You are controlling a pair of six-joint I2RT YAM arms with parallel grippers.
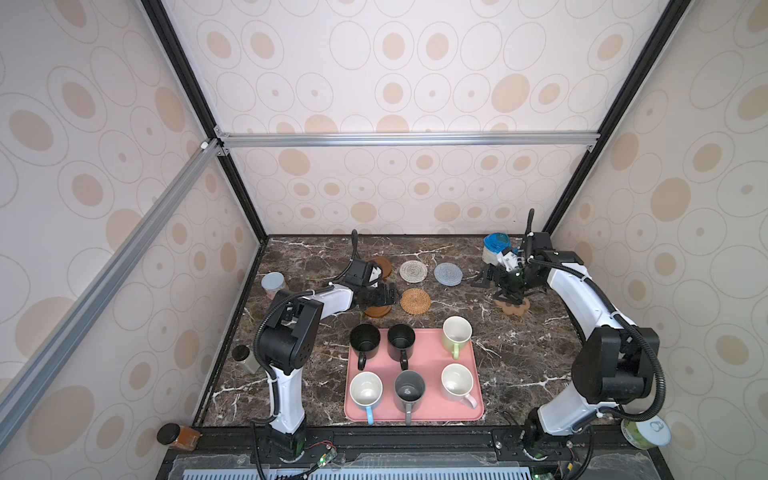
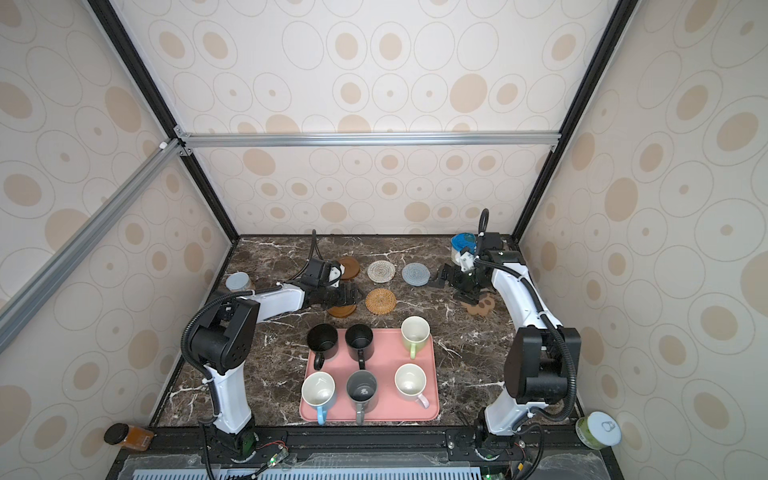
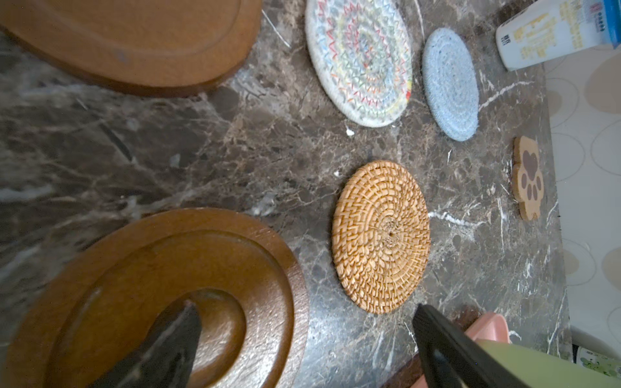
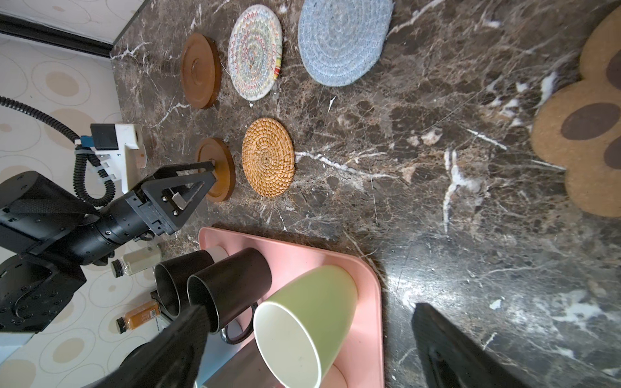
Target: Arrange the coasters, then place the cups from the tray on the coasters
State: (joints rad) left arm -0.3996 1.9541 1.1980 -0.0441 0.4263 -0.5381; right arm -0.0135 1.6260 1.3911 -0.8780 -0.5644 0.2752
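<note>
Six coasters lie behind the pink tray (image 1: 473, 409): a brown disc (image 1: 383, 266), a whitish woven one (image 1: 413, 271), a grey-blue one (image 1: 448, 274), a rattan one (image 1: 415, 301), a second brown disc (image 1: 377, 311) and a paw-shaped one (image 1: 516, 308). Six cups stand on the tray, among them two black (image 1: 365, 340), a green (image 1: 456, 332) and a dark grey (image 1: 409, 388). My left gripper (image 1: 380, 296) hangs open over the second brown disc (image 3: 161, 295), one finger above its centre. The right gripper (image 1: 494, 289) is open beside the paw coaster (image 4: 578, 134), holding nothing.
A blue-lidded white tub (image 1: 494, 247) stands at the back right behind the right gripper. A grey-lidded jar (image 1: 273, 284) sits at the left edge, and a small bottle (image 1: 245, 358) nearer the front. An amber jar (image 1: 178, 436) and a green can (image 1: 646, 432) flank the front rail.
</note>
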